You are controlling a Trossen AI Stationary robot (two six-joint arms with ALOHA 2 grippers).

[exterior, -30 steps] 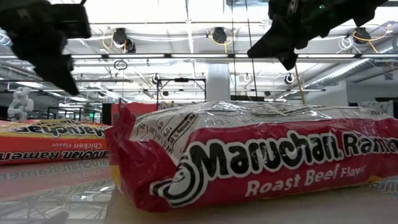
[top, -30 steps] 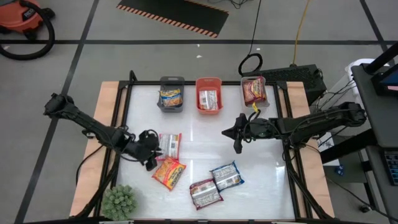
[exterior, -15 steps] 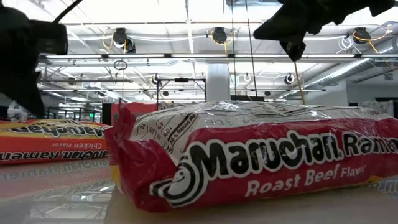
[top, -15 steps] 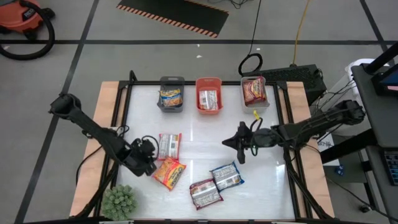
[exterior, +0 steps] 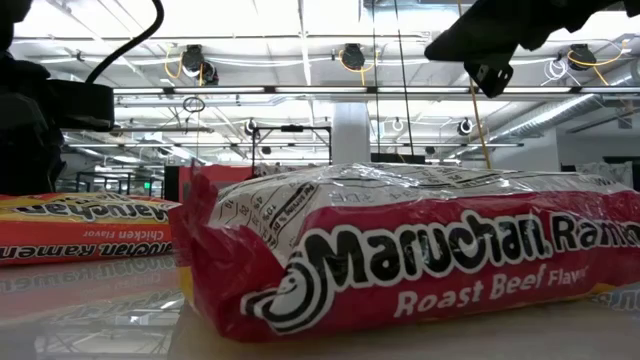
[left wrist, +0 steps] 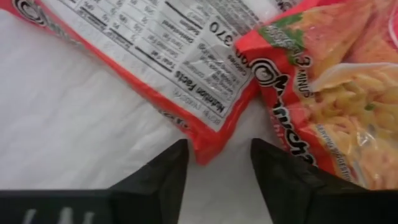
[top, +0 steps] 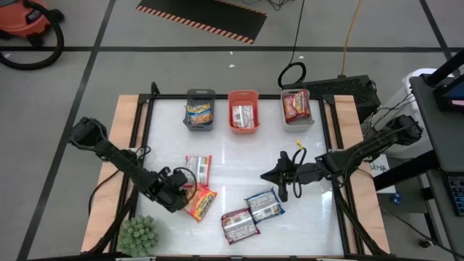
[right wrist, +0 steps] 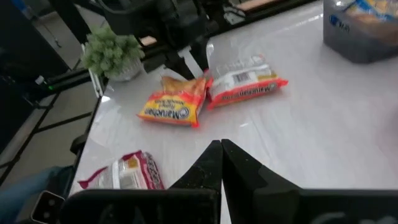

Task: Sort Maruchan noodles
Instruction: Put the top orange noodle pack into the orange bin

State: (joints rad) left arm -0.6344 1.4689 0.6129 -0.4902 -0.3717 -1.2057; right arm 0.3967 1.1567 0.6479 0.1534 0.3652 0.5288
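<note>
**Bin Contents and Packet Orientation**

Grey bin point(top: 199, 109), orange bin point(top: 243, 110) and right-hand bin point(top: 296, 106) each hold one packet, at the bench's point(top: 239, 156) 12 o'clock edge. Orange packet point(top: 201, 202) lies diagonally. Left gripper point(top: 181, 193) fingers stand wide beside it. Right gripper point(top: 283, 190) fingers are closed, empty.

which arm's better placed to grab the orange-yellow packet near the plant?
Left. The left gripper is right at the orange-yellow packet, jaws open with the packets just ahead in its wrist view. The right gripper hovers shut near the blue packet, farther off.
</note>
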